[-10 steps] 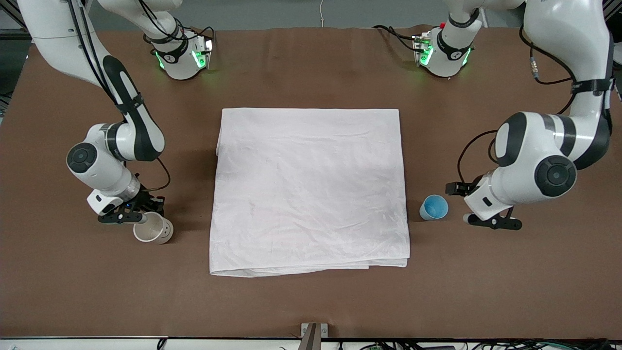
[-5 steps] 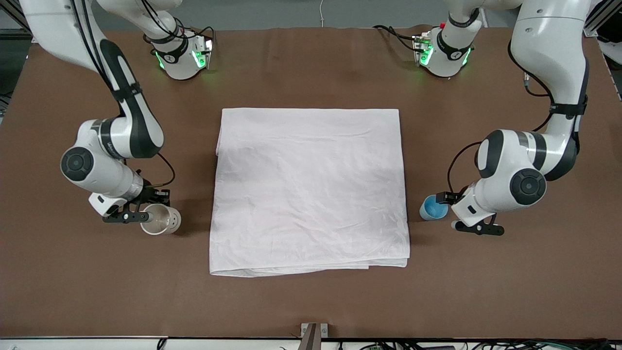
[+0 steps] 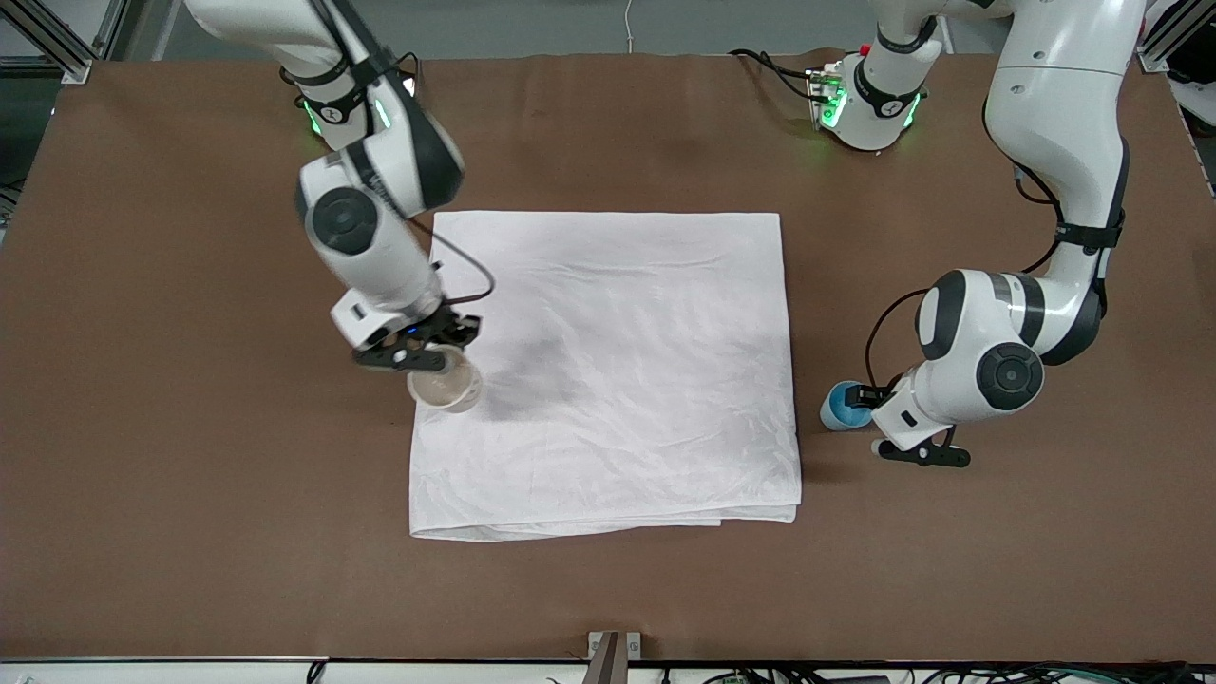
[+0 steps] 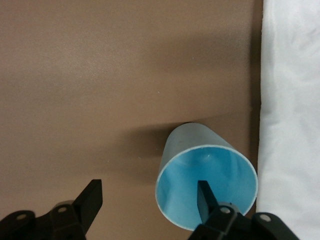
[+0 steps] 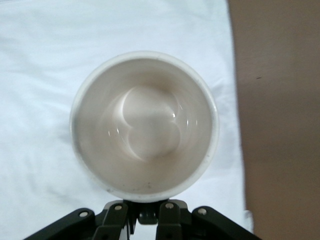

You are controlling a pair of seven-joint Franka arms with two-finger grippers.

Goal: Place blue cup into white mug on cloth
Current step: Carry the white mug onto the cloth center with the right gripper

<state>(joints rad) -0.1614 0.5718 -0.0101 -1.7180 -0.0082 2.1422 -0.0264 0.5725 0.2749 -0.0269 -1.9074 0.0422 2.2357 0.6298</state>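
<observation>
The right gripper [image 3: 418, 359] is up in the air over the cloth [image 3: 608, 370], above the cloth's edge at the right arm's end of the table. Its fingers are pinched tight on the white mug [image 3: 445, 388], which hangs from them at about five o'clock from the gripper in the front view. In the right wrist view the mug [image 5: 145, 125] shows mouth-up, its rim meeting the fingers at six o'clock; what exactly they clamp, handle or rim, is hidden under the rim, though it looks like the handle. The mug is cream-white with a smooth, empty, slightly glossy inside.

The left gripper [image 3: 869, 418] is low over the brown table [image 3: 190, 522], at the blue cup [image 3: 841, 407], which stands on the table just off the cloth's edge at the left arm's end. Its fingers are spread wide and straddle the cup's wall: in the left wrist view one finger [image 4: 204, 197] sits inside the cup's mouth, at about six o'clock on the rim, and the other [image 4: 90, 200] is well outside the cup over bare table, at about eight o'clock. Neither appears to press the wall. The cup [image 4: 207, 185] is handleless, pale blue outside and brighter blue inside, upright and empty.
</observation>
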